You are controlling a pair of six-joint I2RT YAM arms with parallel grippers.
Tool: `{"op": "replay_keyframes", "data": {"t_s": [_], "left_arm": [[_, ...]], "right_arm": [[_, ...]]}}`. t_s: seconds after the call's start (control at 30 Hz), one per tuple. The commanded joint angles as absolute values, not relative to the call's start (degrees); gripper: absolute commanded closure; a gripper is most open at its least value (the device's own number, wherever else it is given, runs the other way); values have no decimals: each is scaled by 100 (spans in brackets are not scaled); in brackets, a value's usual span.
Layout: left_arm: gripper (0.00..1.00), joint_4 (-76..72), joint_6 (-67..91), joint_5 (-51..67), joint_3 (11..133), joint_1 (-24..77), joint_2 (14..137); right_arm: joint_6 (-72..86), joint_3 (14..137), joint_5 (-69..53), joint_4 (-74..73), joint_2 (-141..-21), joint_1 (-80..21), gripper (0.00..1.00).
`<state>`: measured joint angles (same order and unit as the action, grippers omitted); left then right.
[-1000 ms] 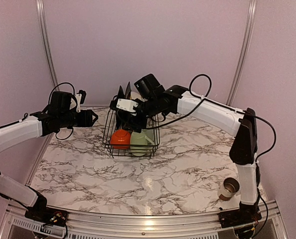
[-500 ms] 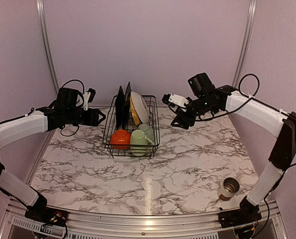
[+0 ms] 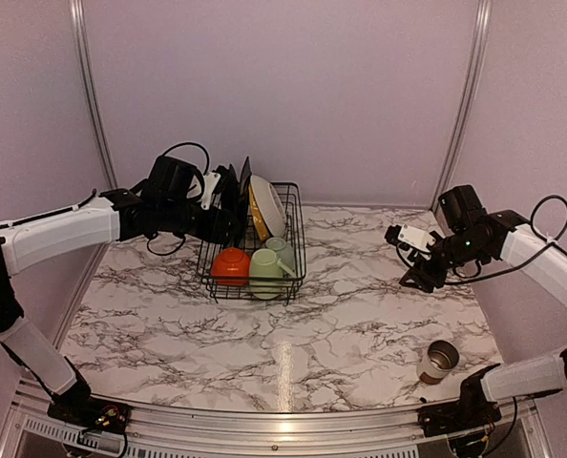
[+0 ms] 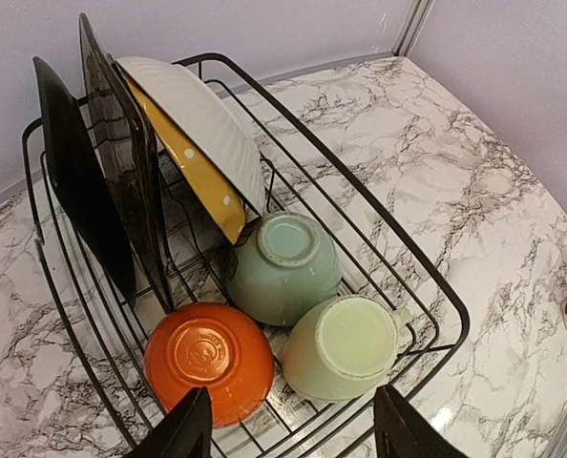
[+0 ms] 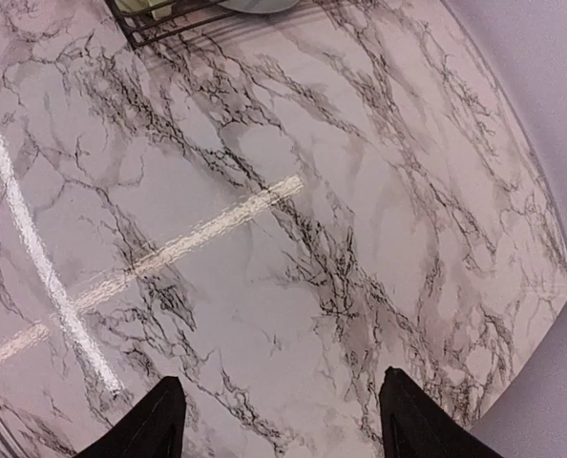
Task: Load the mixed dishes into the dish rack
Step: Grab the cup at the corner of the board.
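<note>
Both arms are extended well above the table [image 3: 341, 324]: left gripper [image 3: 219, 216] at the rack's [image 3: 255, 286] left rim, right gripper [image 3: 419, 275] well apart to its right, jaws spread and empty on each. The left wrist view and the top view look inside: two black plates [image 4: 107, 181] upright, yellow plate [image 4: 199, 183] leaning, orange bowl [image 4: 207, 358], green bowl [image 4: 283, 267] and mug [image 4: 346, 348] bottoms up. Only the top view shows the whole of a cup [image 3: 441, 360] on the table by the right base
</note>
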<state>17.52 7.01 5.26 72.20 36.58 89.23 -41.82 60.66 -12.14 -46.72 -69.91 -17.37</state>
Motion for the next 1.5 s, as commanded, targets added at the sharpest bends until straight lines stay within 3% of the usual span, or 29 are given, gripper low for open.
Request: {"op": "replay_keyframes", "data": {"t_s": [0.0, 0.23, 0.53, 1.1, 1.37, 1.43, 1.47], "left_arm": [[40, 2013, 668, 371, 7605, 3762, 9174], [40, 2034, 724, 294, 7659, 3893, 9215], [40, 2053, 649, 101, 7579, 3902, 9133], [40, 1940, 577, 44, 7363, 3902, 9100], [40, 1941, 531, 44, 7253, 3902, 9003], [40, 1946, 523, 44, 7222, 3902, 8987], [40, 1937, 522, -103, 7211, 3902, 8965]], "right_arm": [[-4785, 5757, -1546, -5418, -6511, -1640, 35], [-5506, 5399, -1184, -6506, -6102, -1583, 47], [-6224, 5330, -1253, -7541, -6098, -1529, 49], [-6287, 4744, -108, -7192, -6316, -1529, 55], [-6214, 4767, -97, -6824, -6747, -1534, 70], [-6214, 4807, -101, -6827, -6825, -1529, 78], [-6214, 4855, -147, -6890, -6939, -1530, 92]]}}
